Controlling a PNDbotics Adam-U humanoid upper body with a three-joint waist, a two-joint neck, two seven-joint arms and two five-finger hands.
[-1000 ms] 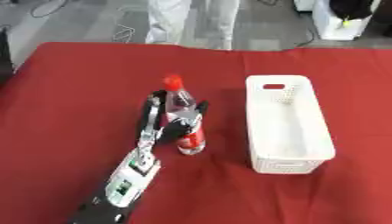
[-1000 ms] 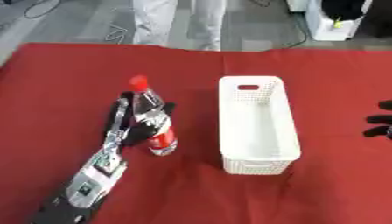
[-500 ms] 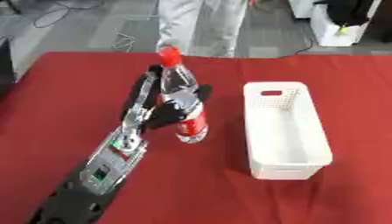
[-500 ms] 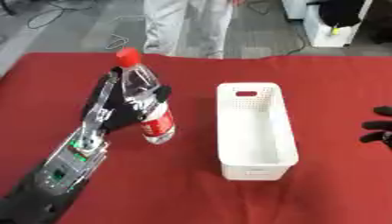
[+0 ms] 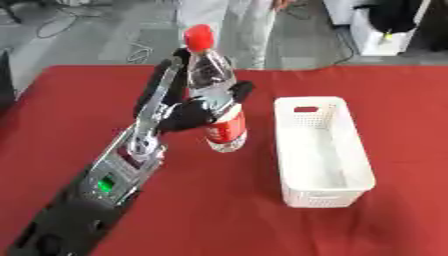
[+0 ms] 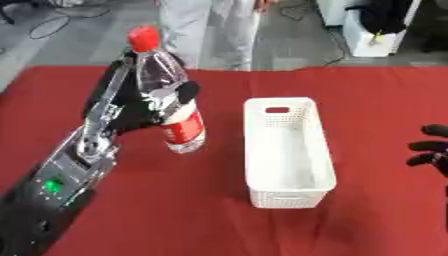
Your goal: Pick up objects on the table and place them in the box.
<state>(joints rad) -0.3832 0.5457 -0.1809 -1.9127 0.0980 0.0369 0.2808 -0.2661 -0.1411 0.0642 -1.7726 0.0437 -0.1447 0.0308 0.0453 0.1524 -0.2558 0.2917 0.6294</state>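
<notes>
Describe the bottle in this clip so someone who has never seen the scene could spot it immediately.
On the red table, look left of the white perforated box. There the left hand is curled round a clear plastic bottle, held upright. Its red cap and red label make it the only bottle in view.

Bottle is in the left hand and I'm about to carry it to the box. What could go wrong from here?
1. The left hand grips the bottle around its middle, with the red cap high above, so it may tip or swing on the way.
2. The white box is narrow; a bottle lowered upright could catch the near rim or topple inside.
3. The right hand sits at the right edge, beside the box, and could nudge it if it moves.
</notes>
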